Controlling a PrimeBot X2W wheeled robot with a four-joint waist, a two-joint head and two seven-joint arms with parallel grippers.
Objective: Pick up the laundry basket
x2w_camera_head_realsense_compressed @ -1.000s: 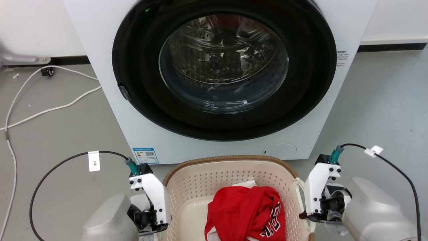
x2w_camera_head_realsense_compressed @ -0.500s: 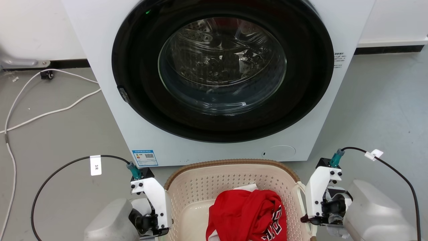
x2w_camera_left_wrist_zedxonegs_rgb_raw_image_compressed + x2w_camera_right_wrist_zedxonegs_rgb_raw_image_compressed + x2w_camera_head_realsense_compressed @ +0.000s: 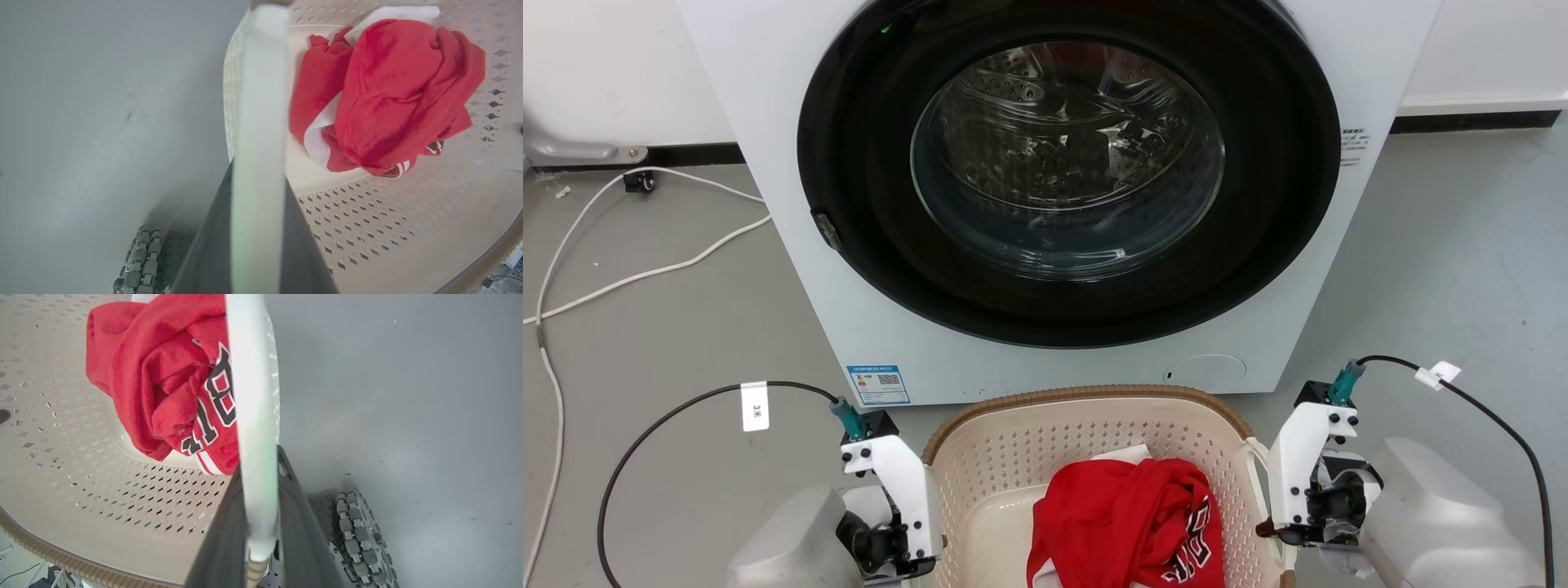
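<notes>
Cream perforated laundry basket, brown rim; left pincer, right pincer clamp its white handles.

Bright even light, reflections on washer glass, wrist-view foregrounds blurred, edges fisheye-warped, soft shadows

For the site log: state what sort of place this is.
Probably a laundry room or test area: a front-loading washing machine on a bare grey floor, and a laundry basket holding a red shirt in front of it.
</notes>
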